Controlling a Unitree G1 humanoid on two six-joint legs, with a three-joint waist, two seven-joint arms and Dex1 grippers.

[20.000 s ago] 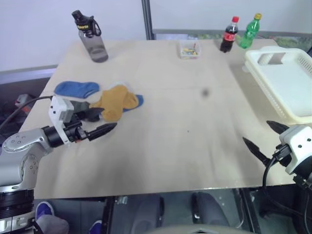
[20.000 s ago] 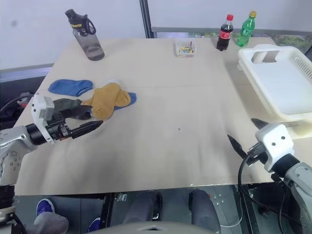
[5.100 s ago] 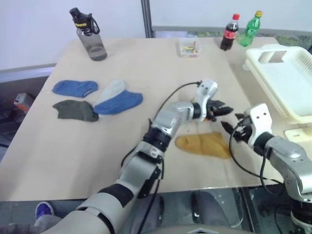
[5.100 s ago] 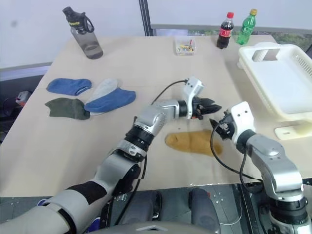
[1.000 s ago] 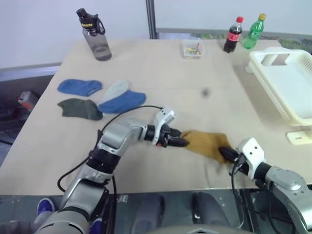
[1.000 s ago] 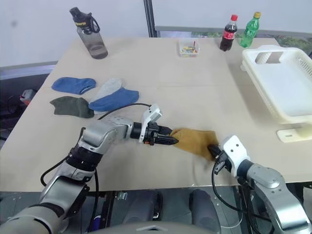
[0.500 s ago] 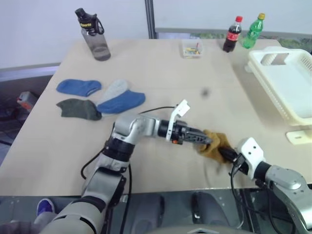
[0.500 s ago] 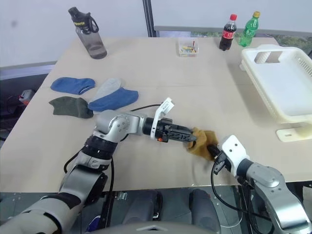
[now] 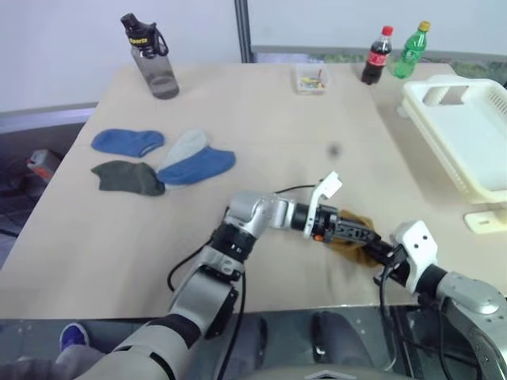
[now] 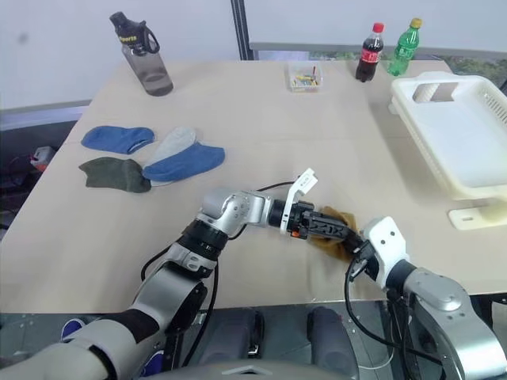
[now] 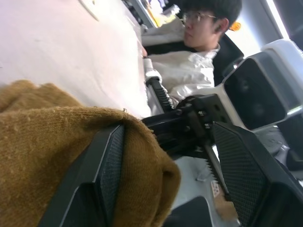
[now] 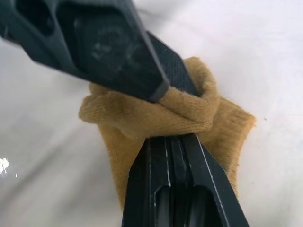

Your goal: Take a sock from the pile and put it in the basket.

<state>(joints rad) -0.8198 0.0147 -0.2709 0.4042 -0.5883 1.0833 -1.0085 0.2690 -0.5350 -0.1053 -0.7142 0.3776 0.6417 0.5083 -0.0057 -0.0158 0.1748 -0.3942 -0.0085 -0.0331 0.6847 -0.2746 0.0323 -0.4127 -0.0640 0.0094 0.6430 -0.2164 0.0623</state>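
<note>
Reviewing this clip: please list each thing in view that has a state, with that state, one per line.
mustard sock: bunched up near the table's front edge, pinched by the right gripper.
right gripper: shut on the mustard sock.
left gripper: open, one finger inside the sock's fold.
basket: upright, no sock in it.
two blue socks, grey sock, dark sock: lying flat on the table.
grey water bottle: upright, capped.
cola bottle: upright, capped.
green bottle: upright, capped.

Pile [image 9: 162, 156] lies left on table [image 9: 261, 119] — basket [image 9: 463, 131] far right.

Pale wooden table [image 9: 261, 119] before white wall [image 9: 63, 39], dark post [image 9: 242, 32].
</note>
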